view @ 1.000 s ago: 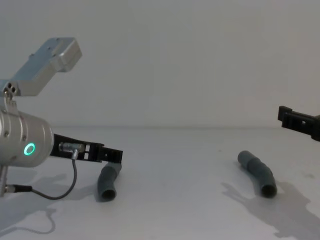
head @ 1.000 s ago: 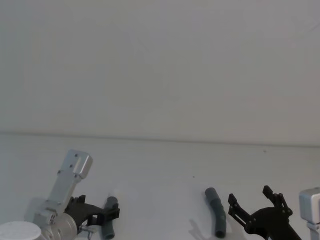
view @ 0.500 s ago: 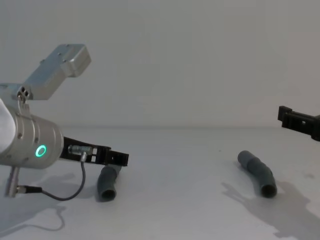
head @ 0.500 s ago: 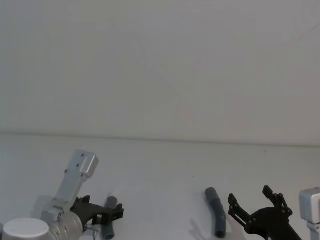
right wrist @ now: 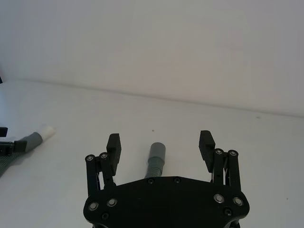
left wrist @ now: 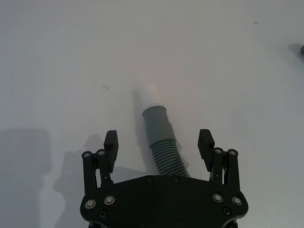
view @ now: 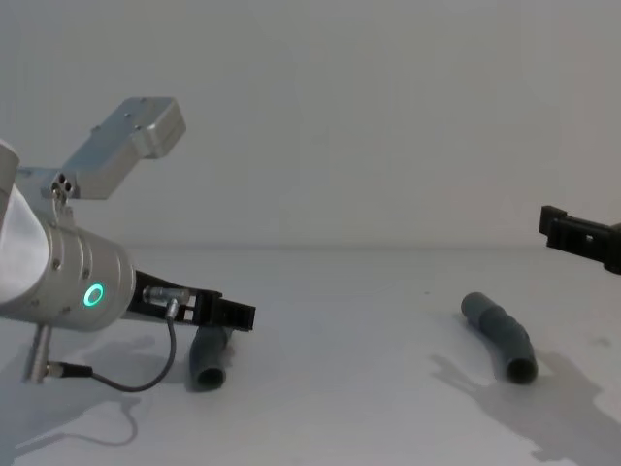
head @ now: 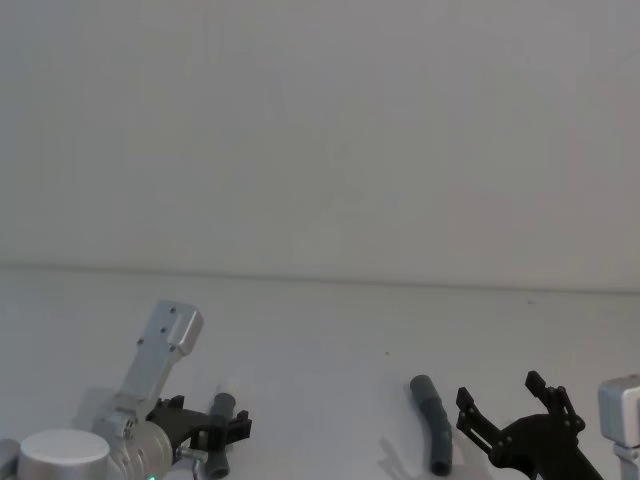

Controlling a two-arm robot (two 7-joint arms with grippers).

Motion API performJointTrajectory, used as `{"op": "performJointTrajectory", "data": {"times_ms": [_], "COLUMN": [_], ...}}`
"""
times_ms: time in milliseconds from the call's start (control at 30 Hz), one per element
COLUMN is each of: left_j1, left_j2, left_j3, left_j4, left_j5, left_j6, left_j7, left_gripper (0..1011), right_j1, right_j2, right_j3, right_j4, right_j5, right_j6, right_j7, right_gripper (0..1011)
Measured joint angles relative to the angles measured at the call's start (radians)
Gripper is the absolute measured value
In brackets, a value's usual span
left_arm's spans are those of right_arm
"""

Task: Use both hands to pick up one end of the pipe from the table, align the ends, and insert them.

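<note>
— What did the head view catch?
— Two pipe pieces lay on the white worktop (head: 330,340) toward its near edge: the tipped piece (head: 219,448) at the left, the socket piece (head: 433,425) at the right. The left pincer (head: 215,432) stood over the first, the right pincer (head: 500,392) just beside the second.
— And the left wrist view?
— The left pincer's fingers (left wrist: 111,140) were spread either side of the corrugated part, touching it on neither side; the white tip (left wrist: 150,94) pointed away.
— The right wrist view?
— Spread too, pinching nothing, with the socket cuff (right wrist: 157,151) showing between the fingers, down on the worktop.
— From the chest?
— The left pincer sat low at its piece, a green ring light (view: 93,295) glowing on the silver wrist (view: 68,282). The right pincer hung above the worktop's right side, clear of its piece.
</note>
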Motion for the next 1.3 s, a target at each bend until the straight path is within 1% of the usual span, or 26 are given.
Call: {"op": "performJointTrajectory", "data": {"times_ms": [300, 533, 1133, 1200, 1300], "left_j1": [-0.026, -0.045, -0.082, -0.084, -0.087], "left_j2": [-0.002, 0.000, 0.001, 0.001, 0.001], "left_j3": [0.005, 0.013, 0.033, 0.034, 0.035], "left_j4": [0.024, 0.044, 0.108, 0.111, 0.115], "left_j5": [0.007, 0.014, 0.029, 0.030, 0.032], "left_j6": [0.040, 0.055, 0.059, 0.059, 0.058], "left_j7": [-0.009, -0.025, -0.067, -0.069, -0.072], "left_gripper": [1001, 1001, 1001, 989, 926], "right_j1": [0.000, 0.000, 0.000, 0.000, 0.000], "right_j2": [0.000, 0.000, 0.000, 0.000, 0.000], "right_j3": [0.000, 0.000, 0.000, 0.000, 0.000], "right_j4": [0.000, 0.000, 0.000, 0.000, 0.000], "right_j5": [0.000, 0.000, 0.000, 0.000, 0.000], "right_j6": [0.000, 0.000, 0.000, 0.000, 0.000], "right_j7": [0.000, 0.000, 0.000, 0.000, 0.000], "right_gripper": [1001, 1001, 1000, 1002, 1001]}}
